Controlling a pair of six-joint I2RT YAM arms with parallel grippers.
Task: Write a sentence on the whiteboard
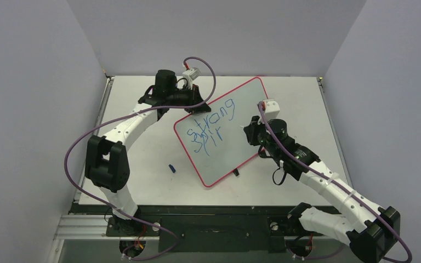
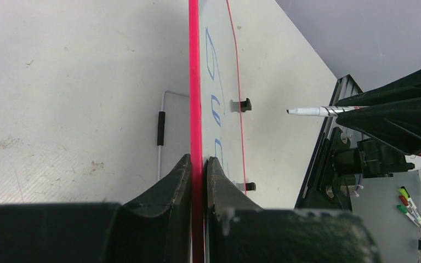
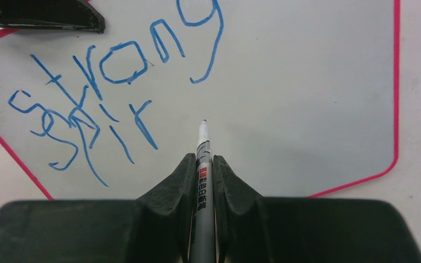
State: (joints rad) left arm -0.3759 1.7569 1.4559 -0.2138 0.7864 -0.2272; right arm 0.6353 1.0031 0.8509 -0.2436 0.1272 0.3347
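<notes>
Clamped the left claw [image 2: 198,161] tight on the whiteboard [image 2: 194,82] rim, board running straight ahead of it. Pinched a marker [image 3: 203,143] in the right claw [image 3: 203,159], tip out front, just short of the board. Read the sentence [image 3: 87,87], "strong spir", in blue ahead-left of that tip.

There is one whiteboard [image 1: 235,137], bearing two lines of blue writing [image 3: 121,63] and two black clips [image 2: 245,104] seen on its rim. One marker [image 3: 203,159] and one loose blue cap [image 1: 171,168], toward the worktop's [image 1: 142,183] near edge, complete the count. There are two claws: the left claw [image 2: 198,164] and the right claw [image 3: 203,161].
</notes>
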